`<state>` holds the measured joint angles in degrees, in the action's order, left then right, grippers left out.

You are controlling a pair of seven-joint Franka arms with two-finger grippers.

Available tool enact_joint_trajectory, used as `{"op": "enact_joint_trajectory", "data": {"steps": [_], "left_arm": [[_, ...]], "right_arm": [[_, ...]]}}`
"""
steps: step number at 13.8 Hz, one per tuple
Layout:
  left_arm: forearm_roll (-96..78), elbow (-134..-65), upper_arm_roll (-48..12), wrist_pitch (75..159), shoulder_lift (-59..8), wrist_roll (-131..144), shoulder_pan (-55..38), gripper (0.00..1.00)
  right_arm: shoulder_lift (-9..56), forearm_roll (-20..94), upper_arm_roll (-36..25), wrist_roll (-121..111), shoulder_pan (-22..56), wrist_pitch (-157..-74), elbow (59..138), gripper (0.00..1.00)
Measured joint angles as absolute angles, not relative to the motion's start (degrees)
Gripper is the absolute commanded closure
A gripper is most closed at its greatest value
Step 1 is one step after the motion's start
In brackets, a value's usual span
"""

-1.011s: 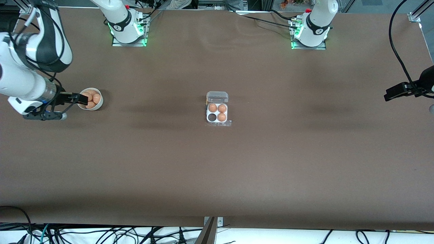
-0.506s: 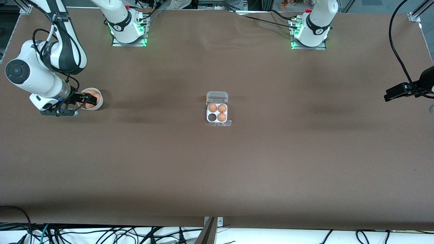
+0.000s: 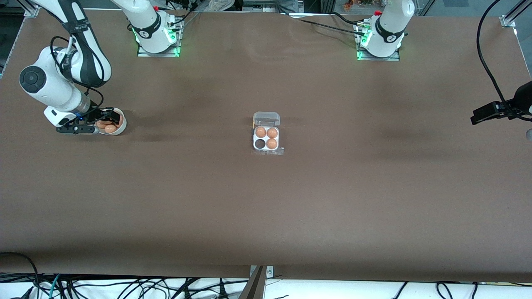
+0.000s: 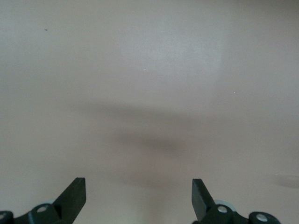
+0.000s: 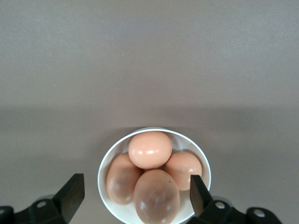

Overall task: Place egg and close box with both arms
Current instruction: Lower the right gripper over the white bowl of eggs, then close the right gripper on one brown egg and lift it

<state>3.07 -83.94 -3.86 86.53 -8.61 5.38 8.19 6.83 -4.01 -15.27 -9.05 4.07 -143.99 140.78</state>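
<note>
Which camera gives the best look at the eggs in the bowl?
The right wrist view: four brown eggs fill the white bowl between the open right gripper. The front view shows them tiny, partly covered. The left wrist view shows none.

Both arms (image 3: 62, 83) are glossy white with black joint sections, trailing black cables; bases (image 3: 380, 41) glow green at the mounts; each hand (image 5: 135, 191) carries black wedge-shaped fingers (image 4: 74, 193).
</note>
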Motion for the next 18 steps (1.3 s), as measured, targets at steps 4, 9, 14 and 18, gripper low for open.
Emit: {"op": "enact_joint_trajectory", "data": {"steps": [4, 9, 14, 18], "left_arm": [[3.1, -83.9, -3.9, 86.5, -8.7, 5.4, 8.2, 0.0], [3.1, -83.9, -3.9, 86.5, -8.7, 5.4, 8.2, 0.0], [3.1, -83.9, -4.0, 86.5, -8.7, 5.4, 8.2, 0.0], [3.1, -83.9, -4.0, 86.5, -8.7, 5.4, 8.2, 0.0]], "right_arm": [[6.9, -4.0, -16.9, -11.9, 4.1, -144.6, 141.6, 0.01], [7.1, -4.0, -17.2, -12.1, 4.1, -144.6, 142.3, 0.24], [7.1, -4.0, -17.2, -12.2, 4.1, -144.6, 142.4, 0.33], [7.1, -4.1, -17.2, -12.2, 4.1, -144.7, 142.4, 0.38]]}}
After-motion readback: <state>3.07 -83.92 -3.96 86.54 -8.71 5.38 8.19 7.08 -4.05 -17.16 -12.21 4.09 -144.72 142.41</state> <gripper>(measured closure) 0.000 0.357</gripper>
